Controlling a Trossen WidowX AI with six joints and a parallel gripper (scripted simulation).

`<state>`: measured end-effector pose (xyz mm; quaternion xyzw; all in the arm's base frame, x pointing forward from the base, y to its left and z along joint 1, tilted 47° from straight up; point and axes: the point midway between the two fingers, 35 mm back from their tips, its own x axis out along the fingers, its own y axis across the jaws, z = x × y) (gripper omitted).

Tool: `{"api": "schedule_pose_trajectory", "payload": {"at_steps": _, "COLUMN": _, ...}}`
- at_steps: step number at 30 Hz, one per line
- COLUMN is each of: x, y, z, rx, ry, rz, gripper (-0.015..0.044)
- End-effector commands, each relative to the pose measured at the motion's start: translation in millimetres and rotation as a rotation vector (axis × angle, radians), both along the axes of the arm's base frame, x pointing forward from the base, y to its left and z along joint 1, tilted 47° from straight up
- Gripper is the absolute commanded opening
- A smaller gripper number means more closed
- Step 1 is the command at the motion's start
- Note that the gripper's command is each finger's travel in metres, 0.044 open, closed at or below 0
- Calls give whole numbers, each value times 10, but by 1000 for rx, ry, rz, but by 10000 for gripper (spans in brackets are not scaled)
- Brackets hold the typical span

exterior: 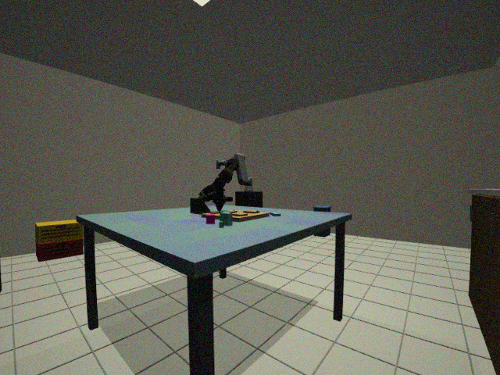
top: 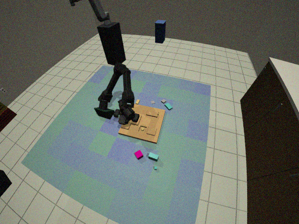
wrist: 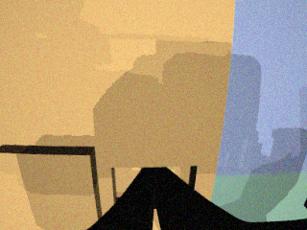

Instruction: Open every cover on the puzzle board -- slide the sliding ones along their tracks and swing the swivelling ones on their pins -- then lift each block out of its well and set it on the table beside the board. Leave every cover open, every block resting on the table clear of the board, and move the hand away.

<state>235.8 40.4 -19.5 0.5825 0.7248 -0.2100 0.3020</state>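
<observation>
With the top view as the dial and the board at its centre:

The worktop [top: 101, 173] [exterior: 194, 246] [wrist: 269, 29] supports the whole layout. The black arm [top: 127, 84] [exterior: 219, 181] reaches in from 11 o'clock, its elbow raised, apparently to bring the tip down steeply. The puzzle board [top: 138, 136] [exterior: 250, 218] [wrist: 48, 86] lies flat, giving the covers a level base. The claw [top: 130, 116] [exterior: 219, 208] [wrist: 153, 169] is closed, gripping nothing, over the board's 9-to-10 o'clock side; closed tips would suit pushing a cover. The cover [top: 151, 130] at 5 o'clock lies flat; whether it is fully open cannot be told.

The teal block [top: 153, 156] [exterior: 226, 219] rests between 5 and 6 o'clock, the magenta block [top: 138, 154] [exterior: 210, 219] at 6; both lie off the board, as the task requires. The flat teal piece [top: 168, 106] [exterior: 275, 214] lies at 2 o'clock, the grey piece [top: 163, 101] between 1 and 2, the tiny teal piece [top: 155, 168] [exterior: 221, 223] beyond the teal block.
</observation>
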Motion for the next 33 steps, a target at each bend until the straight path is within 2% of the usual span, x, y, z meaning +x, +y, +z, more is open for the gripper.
{"api": "schedule_pose_trajectory", "payload": {"at_steps": 1, "x": 35, "y": -48, "z": -38, "rx": -5, "ry": -10, "rz": 1, "gripper": 0}}
{"api": "schedule_pose_trajectory", "payload": {"at_steps": 33, "x": 74, "y": -265, "z": -190, "rx": -4, "ry": -11, "rz": 1, "gripper": 0}}
